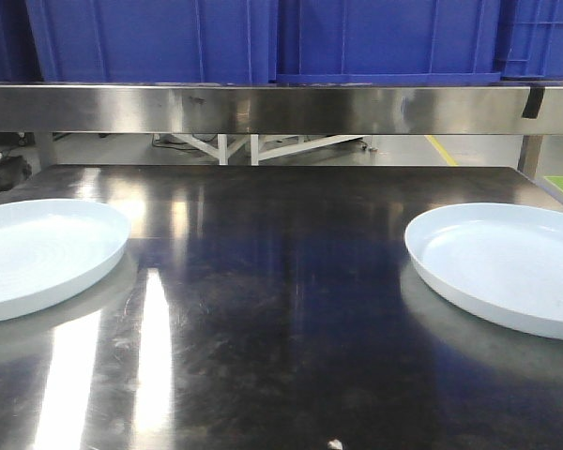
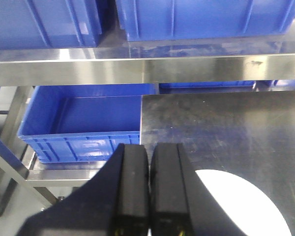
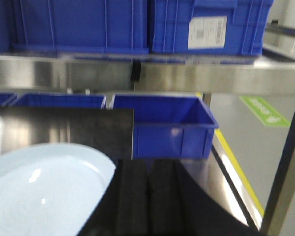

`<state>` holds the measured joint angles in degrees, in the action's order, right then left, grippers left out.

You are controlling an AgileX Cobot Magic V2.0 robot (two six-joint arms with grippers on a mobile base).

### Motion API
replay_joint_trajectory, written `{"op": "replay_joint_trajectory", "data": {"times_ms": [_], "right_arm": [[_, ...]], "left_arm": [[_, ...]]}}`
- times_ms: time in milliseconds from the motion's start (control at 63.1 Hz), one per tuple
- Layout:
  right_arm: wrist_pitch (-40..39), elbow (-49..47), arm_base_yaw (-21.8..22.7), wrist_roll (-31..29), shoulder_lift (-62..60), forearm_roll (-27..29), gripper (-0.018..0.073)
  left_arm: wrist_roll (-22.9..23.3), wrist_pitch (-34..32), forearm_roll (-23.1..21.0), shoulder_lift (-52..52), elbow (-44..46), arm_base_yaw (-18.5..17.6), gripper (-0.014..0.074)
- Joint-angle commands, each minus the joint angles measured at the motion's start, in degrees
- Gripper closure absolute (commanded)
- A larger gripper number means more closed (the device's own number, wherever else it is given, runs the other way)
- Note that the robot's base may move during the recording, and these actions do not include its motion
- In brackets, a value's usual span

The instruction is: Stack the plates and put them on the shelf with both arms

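Two round, shallow, pale blue-white glossy plates lie flat and well apart on the dark reflective metal table [image 1: 281, 300]: left plate [image 1: 38, 253], right plate [image 1: 507, 267]. The left black gripper [image 2: 150, 150] and right black gripper [image 3: 147, 164] have their fingers pressed together and hold nothing. Each is near its own plate.

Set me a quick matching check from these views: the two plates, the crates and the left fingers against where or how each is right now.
Things:
1. left plate
2. right plate
3. blue crates
4. left fingers

Places or states:
A. pressed together, holding nothing
B. on the steel shelf above the table
C. flat on the table's right side
D. flat on the table's left side

Pairs: 1-D, 2-C, 3-B, 4-A
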<state>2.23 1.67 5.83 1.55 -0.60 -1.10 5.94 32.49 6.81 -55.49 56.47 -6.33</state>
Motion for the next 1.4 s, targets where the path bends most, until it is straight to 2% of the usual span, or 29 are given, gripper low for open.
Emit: {"op": "replay_joint_trajectory", "data": {"times_ms": [0, 79, 238, 428, 571, 761, 1268, 1332, 1379], "right_arm": [[-9.52, -1.15, 0.29, 0.74, -1.21, -0.15, 0.0503], [-8.83, -3.57, 0.23, 3.02, -1.00, 1.47, 0.0503], [0.01, -14.68, 0.07, 3.02, 4.62, 1.47, 0.0503], [-0.63, -25.47, -0.04, 3.02, 21.90, 1.47, 0.0503], [1.76, -33.22, -0.04, 3.02, 36.52, 1.42, 0.0503], [3.95, -41.87, -0.04, 3.02, 49.02, 1.42, 0.0503], [-0.27, -43.93, -0.04, 3.12, 54.12, 1.52, 0.0503], [-1.37, -43.93, -0.04, 3.12, 54.12, 1.52, 0.0503], [-1.50, -43.93, -0.04, 3.12, 54.12, 1.52, 0.0494]], "left_arm": [[0.10, -4.62, 0.79, 0.62, 2.16, 0.13, 0.0505], [0.10, -4.72, 0.79, 0.62, 2.16, 0.13, 0.0505], [0.10, -4.85, 0.79, 0.62, 2.16, 0.13, 0.0505], [0.10, -5.24, 0.55, 0.62, 2.16, 0.13, 0.0505], [0.10, -5.24, 0.30, 0.62, 2.16, 0.13, 0.0505], [0.10, -5.24, 0.30, 0.62, 2.16, 0.13, 0.0505], [0.10, -4.78, -0.05, 0.62, 2.16, 0.13, 0.0504], [0.10, -4.78, -0.05, 0.62, 2.16, 0.13, 0.0471], [0.10, -4.78, -0.05, 0.62, 2.16, 0.13, 0.0407]]}}
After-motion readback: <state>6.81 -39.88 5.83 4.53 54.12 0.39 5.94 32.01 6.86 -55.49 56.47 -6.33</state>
